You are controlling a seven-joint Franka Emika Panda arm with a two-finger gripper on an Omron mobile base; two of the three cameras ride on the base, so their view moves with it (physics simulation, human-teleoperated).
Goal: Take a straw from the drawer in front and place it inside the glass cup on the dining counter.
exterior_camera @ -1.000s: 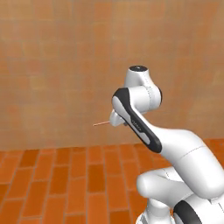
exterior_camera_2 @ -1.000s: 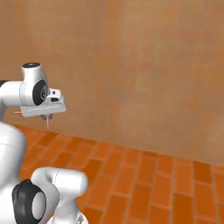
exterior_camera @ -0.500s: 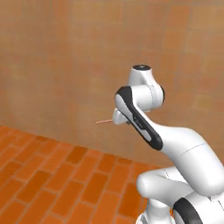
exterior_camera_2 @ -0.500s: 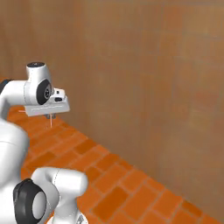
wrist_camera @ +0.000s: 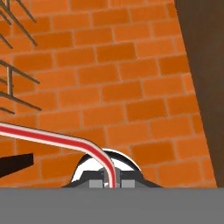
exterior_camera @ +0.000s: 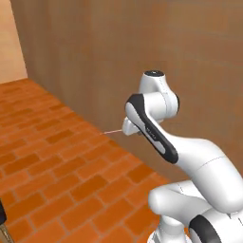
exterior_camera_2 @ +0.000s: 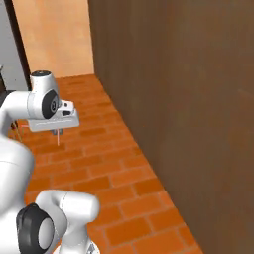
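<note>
My pincer (wrist_camera: 109,183) is clamped down tight on the straw (wrist_camera: 52,138), which rises between my two fingertips in the hand view, bends in a smooth curve and runs off toward the left edge. It is a thin, round tube, white with a pinkish-red stripe along its length, glossy and even. In the left base view the straw (exterior_camera: 113,131) shows as a fine pale line sticking out to the left of my hand, held in the air above the floor; in the right base view it hangs as a short thin sliver (exterior_camera_2: 58,138) under the flat grey underside of my hand.

Below me is a brick floor (wrist_camera: 131,83), orange-red rectangular blocks laid in staggered rows with paler joints between them. A tall dark brown wall (exterior_camera_2: 188,99) with a faint wood-like grain stands just beside the arm, meeting the floor in a straight edge. Farther back a lighter tan wall (exterior_camera_2: 54,34) closes the corner. Some thin brown bars (wrist_camera: 13,74), straight and rod-like, cross the upper left of the hand view.
</note>
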